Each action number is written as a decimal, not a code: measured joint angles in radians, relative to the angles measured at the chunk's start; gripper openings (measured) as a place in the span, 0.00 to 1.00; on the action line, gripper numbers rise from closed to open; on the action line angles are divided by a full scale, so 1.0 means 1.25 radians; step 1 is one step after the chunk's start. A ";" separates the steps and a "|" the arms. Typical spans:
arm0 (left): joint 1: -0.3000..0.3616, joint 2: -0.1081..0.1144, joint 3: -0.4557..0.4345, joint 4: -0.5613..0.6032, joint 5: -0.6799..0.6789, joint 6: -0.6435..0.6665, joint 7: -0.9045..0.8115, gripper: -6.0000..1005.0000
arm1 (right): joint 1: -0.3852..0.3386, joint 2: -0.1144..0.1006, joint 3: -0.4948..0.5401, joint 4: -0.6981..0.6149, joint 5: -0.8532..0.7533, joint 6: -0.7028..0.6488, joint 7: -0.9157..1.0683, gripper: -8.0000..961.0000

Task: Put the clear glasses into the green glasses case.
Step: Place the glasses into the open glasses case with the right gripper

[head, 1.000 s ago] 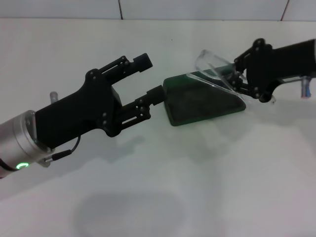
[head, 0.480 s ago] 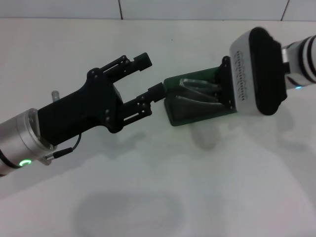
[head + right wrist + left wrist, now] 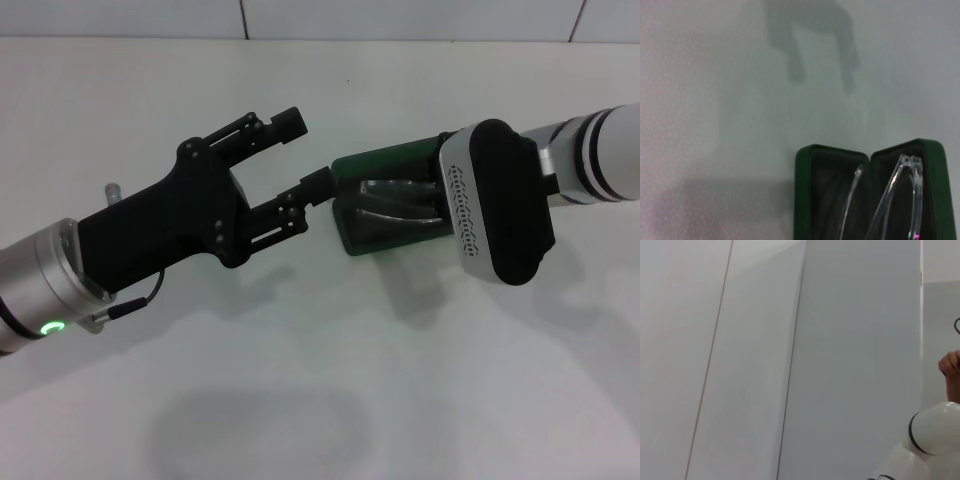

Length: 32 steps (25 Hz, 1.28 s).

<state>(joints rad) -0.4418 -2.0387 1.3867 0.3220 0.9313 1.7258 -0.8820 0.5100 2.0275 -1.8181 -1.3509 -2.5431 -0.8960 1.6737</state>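
right hand (image 3: 445, 205): hidden by wrist | clear glasses (image 3: 890, 200): cut off | green glasses case (image 3: 832, 200): cut off

The dark green hard clamshell glasses case (image 3: 385, 205) lies open on the plain white surface (image 3: 330, 400). The left claw (image 3: 300, 155), fingers spread, has its lower fingertip (image 3: 318, 184) overlapping the case's left corner in the head view, but high above it. The right arm's grey-and-black wrist block (image 3: 497, 200) covers the case's right end from above. The transparent plastic glasses (image 3: 885, 200) fill the lining. The near side of the case stands free.
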 joint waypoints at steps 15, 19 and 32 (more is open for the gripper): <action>0.003 -0.002 0.000 0.000 0.004 -0.004 0.001 0.71 | -0.002 0.000 -0.063 0.016 -0.082 0.076 -0.007 0.13; 0.002 -0.004 0.000 0.000 0.004 -0.004 0.001 0.71 | -0.010 -0.001 -0.093 0.030 -0.107 0.109 -0.007 0.13; 0.008 -0.004 0.002 0.000 0.005 -0.002 0.001 0.71 | -0.032 0.000 -0.130 0.041 -0.131 0.196 -0.008 0.13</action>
<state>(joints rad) -0.4317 -2.0440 1.3894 0.3221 0.9373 1.7234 -0.8804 0.4696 2.0275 -1.9812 -1.2999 -2.7063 -0.6514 1.6637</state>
